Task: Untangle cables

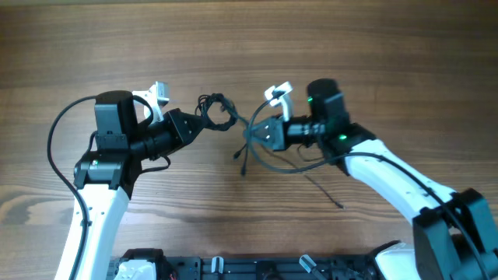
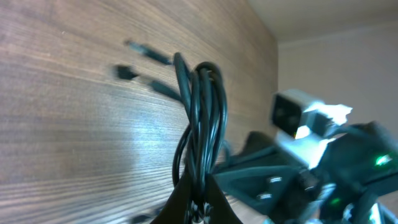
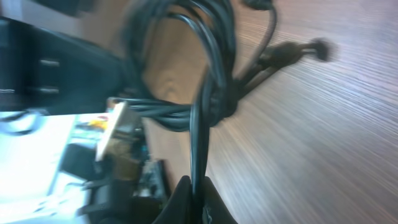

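Grips thin black knotted flexible cables (image 1: 219, 99) over middle of brown wooden worktop (image 1: 405, 47), with left gripper (image 1: 194, 119) pinched narrow on coiled bundle and right gripper (image 1: 261, 134) pinched narrow on looped strands, loose ends trailing toward near edge.

Lab: robot arms (image 1: 389, 175), wooden table (image 1: 233, 47)

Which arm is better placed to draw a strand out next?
Probably right: the right claw grips the cables near loose trailing ends; the left claw only anchors the coiled bundle.
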Action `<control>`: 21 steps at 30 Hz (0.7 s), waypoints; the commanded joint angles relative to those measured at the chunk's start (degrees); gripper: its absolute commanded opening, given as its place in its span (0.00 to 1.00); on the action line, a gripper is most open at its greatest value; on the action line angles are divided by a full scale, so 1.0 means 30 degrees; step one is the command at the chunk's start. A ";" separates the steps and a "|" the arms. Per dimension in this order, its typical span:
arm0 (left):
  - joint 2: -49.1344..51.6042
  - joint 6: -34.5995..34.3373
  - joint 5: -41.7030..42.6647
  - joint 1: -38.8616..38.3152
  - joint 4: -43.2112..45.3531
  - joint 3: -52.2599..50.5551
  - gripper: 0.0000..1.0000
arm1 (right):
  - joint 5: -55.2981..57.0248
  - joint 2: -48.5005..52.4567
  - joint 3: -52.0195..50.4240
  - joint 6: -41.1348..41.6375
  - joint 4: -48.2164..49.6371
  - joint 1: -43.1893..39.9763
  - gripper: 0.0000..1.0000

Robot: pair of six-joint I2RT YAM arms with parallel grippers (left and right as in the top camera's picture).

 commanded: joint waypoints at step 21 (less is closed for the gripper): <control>-0.0044 0.5668 0.3235 -0.5326 0.1049 0.0335 0.04 | -0.0342 -0.0495 0.0022 0.3825 0.2790 0.0036 0.04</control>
